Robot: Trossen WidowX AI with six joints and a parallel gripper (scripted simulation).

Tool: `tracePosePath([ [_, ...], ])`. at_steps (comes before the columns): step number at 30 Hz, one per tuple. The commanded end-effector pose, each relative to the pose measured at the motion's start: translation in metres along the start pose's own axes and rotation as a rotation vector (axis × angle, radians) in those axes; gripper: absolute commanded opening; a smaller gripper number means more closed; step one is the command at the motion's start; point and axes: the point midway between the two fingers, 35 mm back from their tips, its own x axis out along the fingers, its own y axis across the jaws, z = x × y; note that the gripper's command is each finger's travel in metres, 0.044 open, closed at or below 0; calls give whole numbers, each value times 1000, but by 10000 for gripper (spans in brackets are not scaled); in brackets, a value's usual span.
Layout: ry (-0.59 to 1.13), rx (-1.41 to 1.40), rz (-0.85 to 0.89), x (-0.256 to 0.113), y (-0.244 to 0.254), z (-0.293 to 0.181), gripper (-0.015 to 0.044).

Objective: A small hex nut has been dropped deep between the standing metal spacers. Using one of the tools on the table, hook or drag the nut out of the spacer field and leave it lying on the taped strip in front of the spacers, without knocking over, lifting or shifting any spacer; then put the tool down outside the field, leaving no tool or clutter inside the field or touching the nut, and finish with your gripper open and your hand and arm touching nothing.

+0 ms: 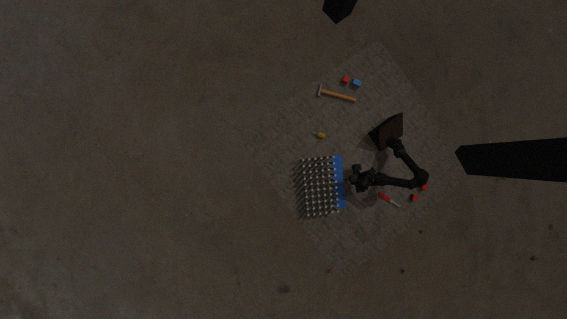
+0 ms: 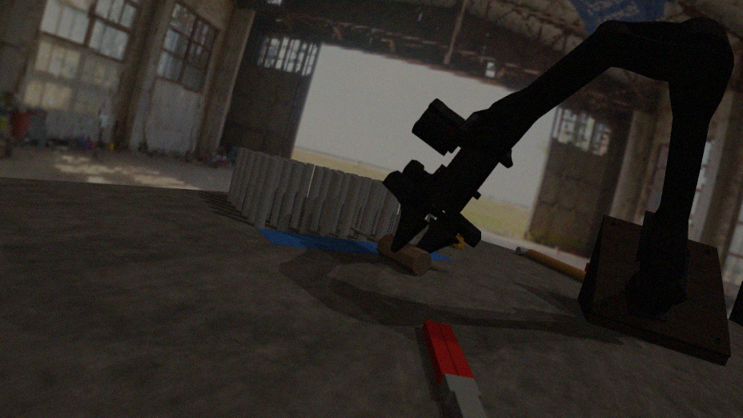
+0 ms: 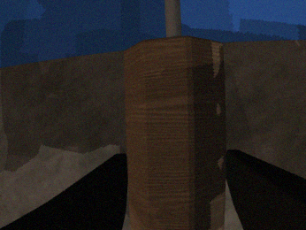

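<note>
My gripper (image 1: pixel 349 181) (image 2: pixel 408 250) (image 3: pixel 177 163) is shut on the brown wooden handle (image 2: pixel 417 263) (image 3: pixel 164 88) of a tool, low over the table just in front of the taped strip. A thin grey rod (image 3: pixel 173 19) runs forward from the handle over the blue taped strip (image 1: pixel 340 200) (image 2: pixel 291 239) (image 3: pixel 274 19). The rod's far end is hidden among the spacers or too small to make out. The pale metal spacers (image 1: pixel 333 157) (image 2: pixel 324 207) stand upright in rows behind the strip. The hex nut cannot be made out in any view.
A red-handled tool (image 1: pixel 384 197) (image 2: pixel 449 353) lies on my arm's near side in the exterior view. A yellow-handled screwdriver (image 1: pixel 321 135) (image 2: pixel 459 240) lies beside the field. A hammer (image 1: pixel 337 95) (image 2: pixel 553 262), a blue block (image 1: pixel 356 83) and a red block (image 1: pixel 345 79) lie farther off.
</note>
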Motion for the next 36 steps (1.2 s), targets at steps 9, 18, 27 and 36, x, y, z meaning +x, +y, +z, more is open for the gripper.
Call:
tracePosePath([
  [9,0,5,1,-3,1,-8,0],
  [18,1,6,1,-5,1,-13,0],
  [27,2,6,1,-6,1,-19,0],
  [36,2,6,1,-8,1,-24,0],
])
